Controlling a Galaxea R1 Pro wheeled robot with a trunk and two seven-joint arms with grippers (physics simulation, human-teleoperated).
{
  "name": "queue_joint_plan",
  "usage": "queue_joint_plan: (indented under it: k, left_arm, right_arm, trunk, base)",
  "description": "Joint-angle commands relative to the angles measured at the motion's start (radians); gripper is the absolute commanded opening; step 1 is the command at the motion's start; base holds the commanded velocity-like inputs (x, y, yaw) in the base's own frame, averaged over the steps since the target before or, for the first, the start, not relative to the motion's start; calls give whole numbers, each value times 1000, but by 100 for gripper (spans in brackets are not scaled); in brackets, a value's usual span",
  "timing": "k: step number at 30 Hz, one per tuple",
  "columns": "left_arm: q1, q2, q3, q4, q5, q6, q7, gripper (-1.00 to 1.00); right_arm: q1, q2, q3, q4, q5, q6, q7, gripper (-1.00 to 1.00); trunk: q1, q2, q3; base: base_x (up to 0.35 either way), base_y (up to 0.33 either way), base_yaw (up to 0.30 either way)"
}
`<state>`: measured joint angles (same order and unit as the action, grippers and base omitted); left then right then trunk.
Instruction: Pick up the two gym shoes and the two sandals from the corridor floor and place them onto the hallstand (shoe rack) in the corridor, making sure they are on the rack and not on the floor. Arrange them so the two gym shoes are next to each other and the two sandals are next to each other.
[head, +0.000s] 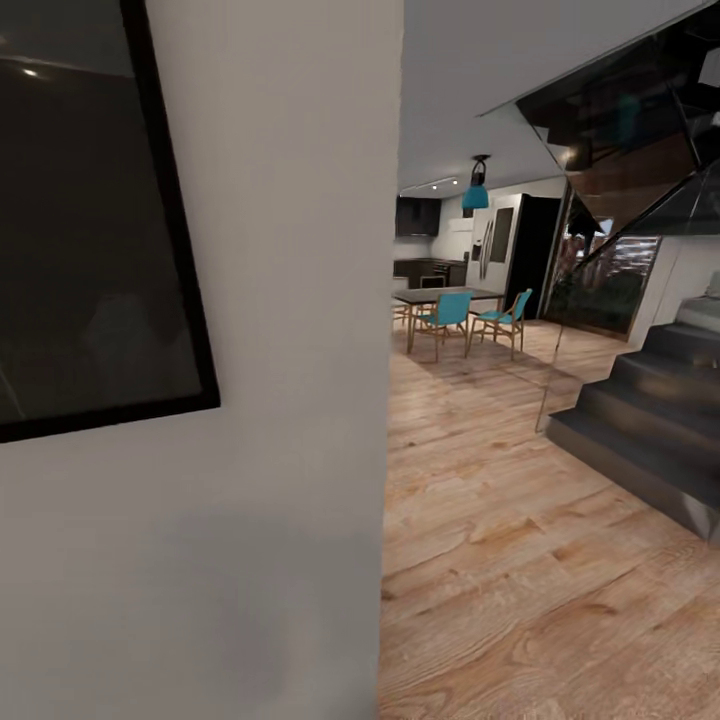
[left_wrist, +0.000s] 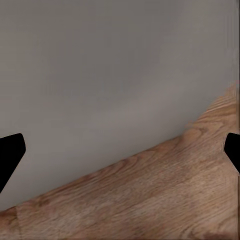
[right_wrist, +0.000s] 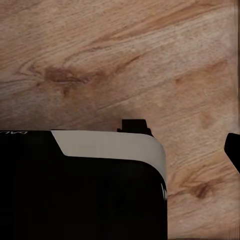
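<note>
Where wall (head: 280, 400) ends, open plank floor (head: 520, 560) beside stairs (head: 640, 430).

Head camera near wall (head: 250, 400), wrist cameras facing plank floor (right_wrist: 125, 60)

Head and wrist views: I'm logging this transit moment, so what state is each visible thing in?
Left gripper: open, empty, over wood floor beside a grey wall.
Right gripper: one fingertip showing, state unclear.
Framed picture: hanging on the wall.
Blue chairs: upright at the dining table.
</note>
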<state>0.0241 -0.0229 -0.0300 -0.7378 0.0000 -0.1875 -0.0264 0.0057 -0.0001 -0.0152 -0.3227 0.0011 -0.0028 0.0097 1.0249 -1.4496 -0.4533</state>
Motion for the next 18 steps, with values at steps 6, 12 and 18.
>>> queue_joint_plan:
  k: [6, 12, 18]
  left_arm:
    - [2, 0, 2, -2, -1, -3, -3, 100]
    - [2, 0, 1, -2, -1, -3, -3, 100]
    - [2, 0, 1, -1, 0, -3, -3, 100]
  right_arm:
    - [0, 0, -2, 5, 0, 0, 0, 100]
    - [0, 0, 2, 7, 4, 0, 0, 100]
    - [0, 0, 0, 5, 2, -1, -4, 100]
  trunk:
    - [0, 0, -1]
    - [0, 0, -1]
    - [0, 0, -1]
  base:
    - [0, -6, -204]
    - [0, 0, -33]
    - [0, 0, -5]
